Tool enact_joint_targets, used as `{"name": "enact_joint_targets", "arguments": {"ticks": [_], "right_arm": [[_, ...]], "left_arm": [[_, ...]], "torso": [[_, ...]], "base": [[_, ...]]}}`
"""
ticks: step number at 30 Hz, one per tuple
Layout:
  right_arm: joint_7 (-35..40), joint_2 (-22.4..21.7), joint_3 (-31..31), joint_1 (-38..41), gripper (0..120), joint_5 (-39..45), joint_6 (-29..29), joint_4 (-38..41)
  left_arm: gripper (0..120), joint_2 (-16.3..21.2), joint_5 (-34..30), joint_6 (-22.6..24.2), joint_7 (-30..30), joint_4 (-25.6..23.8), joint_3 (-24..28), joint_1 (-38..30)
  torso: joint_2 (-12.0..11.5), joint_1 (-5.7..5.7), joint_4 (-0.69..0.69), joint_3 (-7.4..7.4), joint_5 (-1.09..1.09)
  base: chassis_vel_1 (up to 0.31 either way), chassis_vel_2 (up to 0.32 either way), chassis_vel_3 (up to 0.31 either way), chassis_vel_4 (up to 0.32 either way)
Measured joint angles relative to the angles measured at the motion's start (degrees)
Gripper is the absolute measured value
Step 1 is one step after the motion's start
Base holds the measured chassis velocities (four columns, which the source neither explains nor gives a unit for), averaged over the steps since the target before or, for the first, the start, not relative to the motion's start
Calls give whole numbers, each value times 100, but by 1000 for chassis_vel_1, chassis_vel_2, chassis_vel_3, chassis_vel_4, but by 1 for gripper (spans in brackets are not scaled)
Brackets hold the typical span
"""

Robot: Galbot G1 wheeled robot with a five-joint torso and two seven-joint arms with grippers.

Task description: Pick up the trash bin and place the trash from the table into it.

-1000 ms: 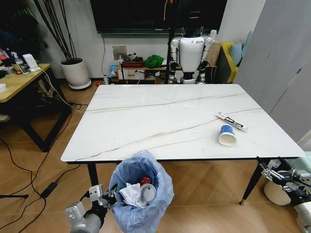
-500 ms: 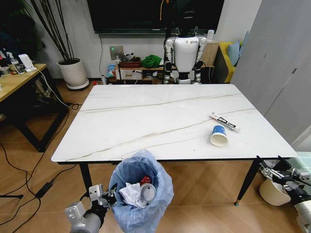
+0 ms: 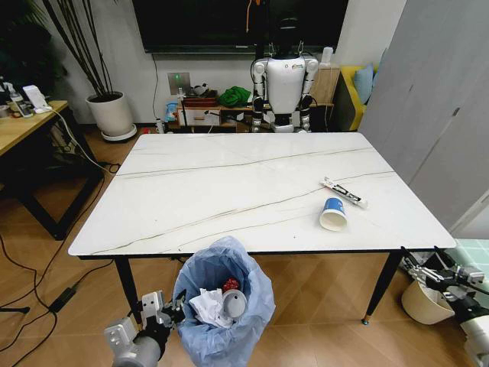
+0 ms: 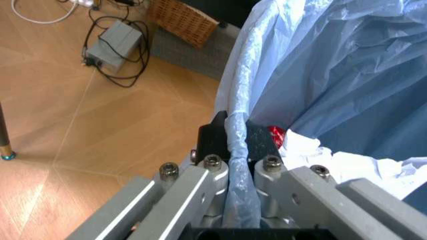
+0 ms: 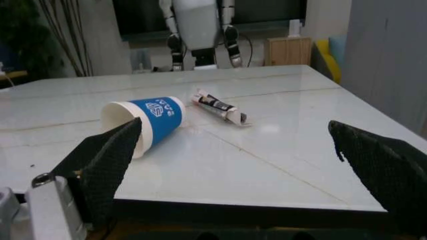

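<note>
Left gripper (image 3: 162, 315), bottom left, jaws pinching rim of round blue-bagged trash bin (image 3: 221, 302). Right gripper (image 3: 425, 274), jaws spread, lower right, nearer tipped blue paper cup (image 3: 333, 213) up-left on white marble tabletop (image 3: 229, 191).

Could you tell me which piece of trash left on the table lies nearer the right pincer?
The blue paper cup, on its side; the thin white tube lies just beyond it, farther from the right pincer.

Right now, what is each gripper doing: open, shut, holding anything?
Left gripper: shut on the trash bin rim, bag pinched between its fingers.
Right gripper: open, holding nothing, low by the table edge.
</note>
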Motion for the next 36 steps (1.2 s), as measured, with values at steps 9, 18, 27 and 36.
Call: {"name": "enact_joint_targets", "arguments": {"ticks": [9, 18, 27, 36], "right_arm": [[810, -613, -797, 219, 100, -304, -126, 399], [1847, -1330, -2455, 1175, 100, -379, -638, 243], [2051, -1689, -3357, 2254, 100, -172, -718, -549], [2044, -1817, -3798, 2872, 100, 23, -722, -1072]], "left_arm": [[0, -37, 82, -2, 6, -96, -21, 204], [0, -138, 173, -11, 27, -216, -214, 416], [0, -308, 179, -10, 27, -216, -365, 424], [0, -409, 230, -12, 25, -82, -324, 341]], "torso": [[0, 0, 2, 0, -2], [0, 0, 1, 0, 0], [0, 0, 1, 1, 0], [0, 0, 0, 0, 0]], "base": [[0, 0, 0, 0], [0, 0, 0, 0], [0, 0, 0, 0], [0, 0, 0, 0]]}}
